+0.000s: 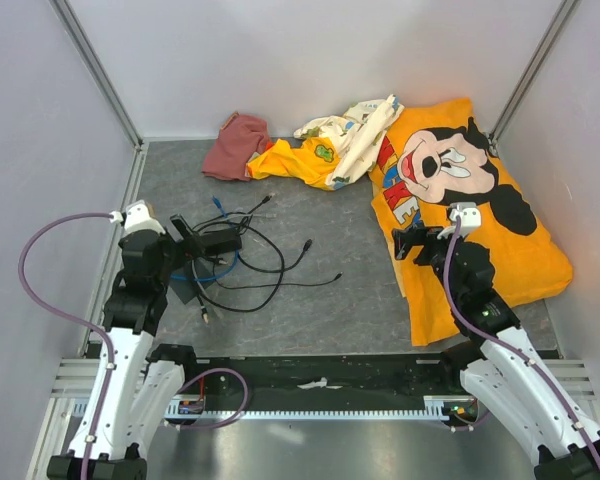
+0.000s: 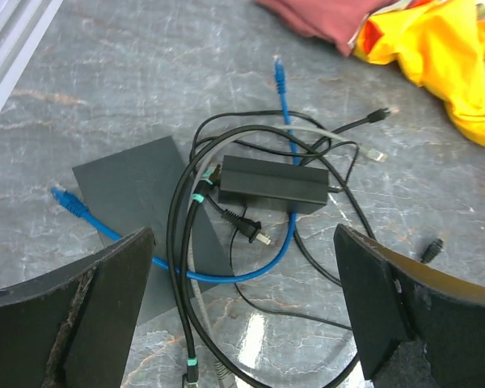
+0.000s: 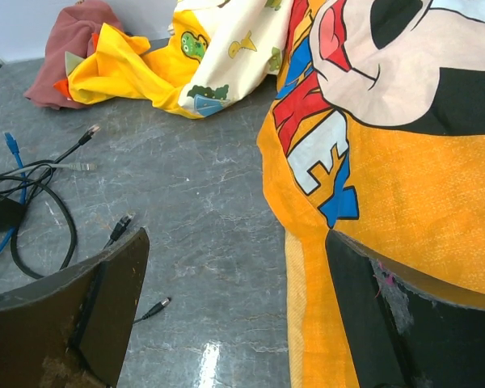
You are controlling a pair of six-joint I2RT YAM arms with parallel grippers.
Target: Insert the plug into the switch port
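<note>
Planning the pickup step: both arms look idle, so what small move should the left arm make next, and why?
Probably bring the left gripper across and down over the plug: its jaws stand open and empty, that blue end lies clear of the black cables, and the switch sits close by.

**Block capitals on the orange cloth at the table's right**

Multicoloured letters (image 3: pixel 311 166) run along the left edge of the orange cloth (image 1: pixel 525 270), beside the printed cartoon mouse face. In the right wrist view the pale "E" and blue "Y" read clearly. The red and blue letters before them are partly cut off and cannot be made out.
</note>
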